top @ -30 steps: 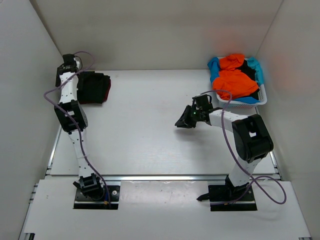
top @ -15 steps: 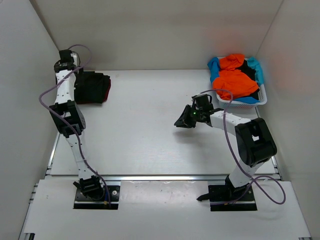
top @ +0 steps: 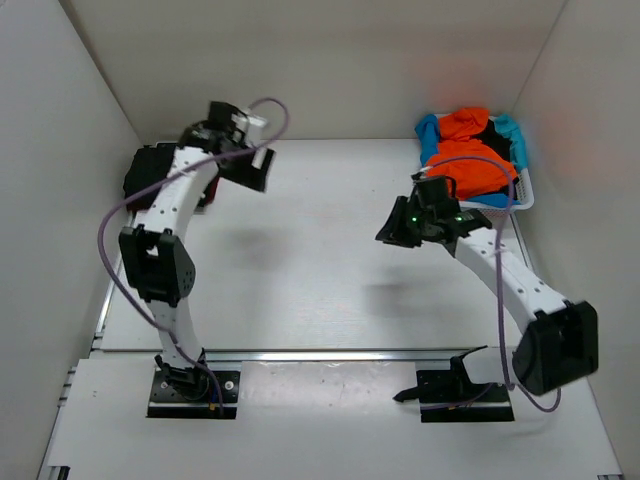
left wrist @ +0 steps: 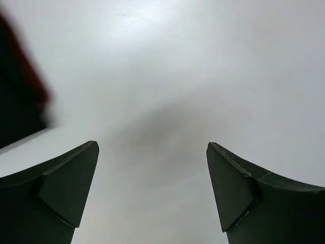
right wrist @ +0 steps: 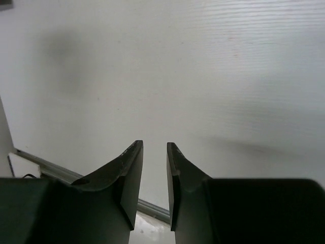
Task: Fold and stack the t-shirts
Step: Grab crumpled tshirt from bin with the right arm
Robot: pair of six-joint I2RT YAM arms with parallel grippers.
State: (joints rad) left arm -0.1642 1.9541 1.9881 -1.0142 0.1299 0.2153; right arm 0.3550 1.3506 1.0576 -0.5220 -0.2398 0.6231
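Observation:
A folded stack of black and dark red t-shirts lies at the back left, partly hidden by my left arm; its edge shows at the left of the left wrist view. More t-shirts fill the basket: bright orange, light blue and black. My left gripper hovers right of the stack, open and empty. My right gripper hangs above the table left of the basket, its fingers almost together with a slim gap and nothing between them.
The white lattice basket stands in the back right corner against the wall. White walls close in the table on the left, back and right. A metal rail runs along the near edge.
My left arm has swung right, away from the folded stack, and its gripper now hangs over the back of the table. My right gripper has risen and shifted right toward the basket.

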